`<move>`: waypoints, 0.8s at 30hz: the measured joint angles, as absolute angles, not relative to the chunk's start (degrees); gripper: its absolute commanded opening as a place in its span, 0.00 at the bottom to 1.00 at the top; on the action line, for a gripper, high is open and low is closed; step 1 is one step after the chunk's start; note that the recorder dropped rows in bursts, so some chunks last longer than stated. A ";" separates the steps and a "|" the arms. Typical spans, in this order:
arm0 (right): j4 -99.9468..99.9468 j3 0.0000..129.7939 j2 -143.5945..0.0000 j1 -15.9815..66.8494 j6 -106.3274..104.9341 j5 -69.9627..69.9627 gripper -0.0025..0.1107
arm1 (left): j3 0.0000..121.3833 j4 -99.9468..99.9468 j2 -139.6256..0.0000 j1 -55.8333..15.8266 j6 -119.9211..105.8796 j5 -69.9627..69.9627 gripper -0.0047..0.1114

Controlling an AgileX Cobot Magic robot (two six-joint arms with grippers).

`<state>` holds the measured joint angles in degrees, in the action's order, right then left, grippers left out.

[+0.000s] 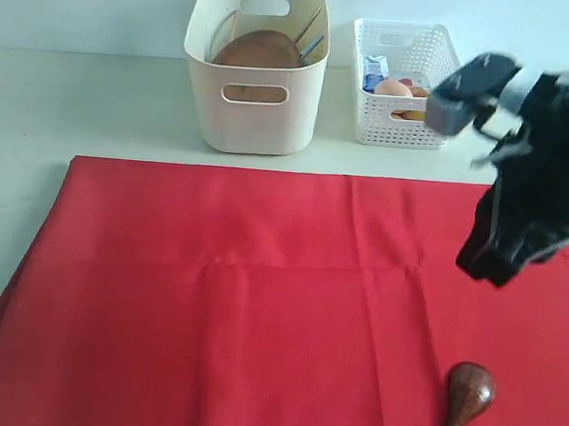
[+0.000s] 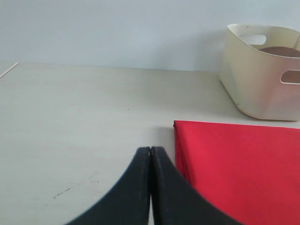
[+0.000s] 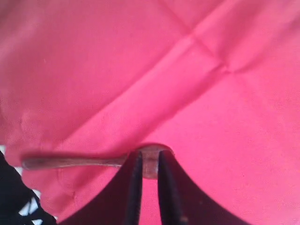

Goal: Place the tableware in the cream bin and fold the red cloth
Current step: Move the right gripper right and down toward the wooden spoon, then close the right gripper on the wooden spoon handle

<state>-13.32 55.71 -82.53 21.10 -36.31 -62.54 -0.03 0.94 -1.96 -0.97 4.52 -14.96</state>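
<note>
The red cloth (image 1: 236,308) lies spread flat over the table's front half. A dark wooden spoon (image 1: 466,396) rests on it near the front right, bowl toward the back. My right gripper (image 1: 494,271) hangs above the cloth just behind the spoon. In the right wrist view its fingers (image 3: 150,154) stand a narrow gap apart, and the spoon's bowl (image 3: 151,161) shows through the gap from above, not gripped. The cream bin (image 1: 253,121) stands at the back with the brown plate (image 1: 259,49) leaning inside. My left gripper (image 2: 150,149) is shut and empty over bare table beside the cloth's corner (image 2: 180,129).
A white lattice basket (image 1: 397,123) with an egg (image 1: 393,88) and other food stands right of the cream bin (image 2: 262,89). Thin sticks (image 1: 309,26) lean inside the bin. A thin pale stick (image 2: 8,70) lies far off on the table in the left wrist view.
</note>
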 measured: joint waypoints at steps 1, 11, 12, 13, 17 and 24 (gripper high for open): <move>-11.45 54.10 -82.53 22.88 -36.36 -61.46 0.17 | -0.03 0.94 -1.96 -0.97 4.52 -14.96 0.05; -0.90 44.22 -82.40 34.61 -43.56 -57.25 0.51 | -0.03 0.94 -1.96 -0.97 4.52 -14.96 0.05; -0.52 43.50 -82.40 35.48 -45.32 -57.25 0.51 | -0.03 0.94 -1.96 -0.97 4.52 -14.96 0.05; -0.44 42.83 -82.40 36.29 -46.77 -57.25 0.51 | -0.03 0.94 -1.96 -0.97 4.52 -14.96 0.05; 0.00 41.23 -82.50 38.48 -50.52 -56.51 0.51 | -0.03 0.94 -1.96 -0.97 4.52 -14.96 0.05; 0.00 40.99 -87.49 40.84 -54.95 -54.47 0.51 | -0.03 0.94 -1.96 -0.97 4.52 -14.96 0.05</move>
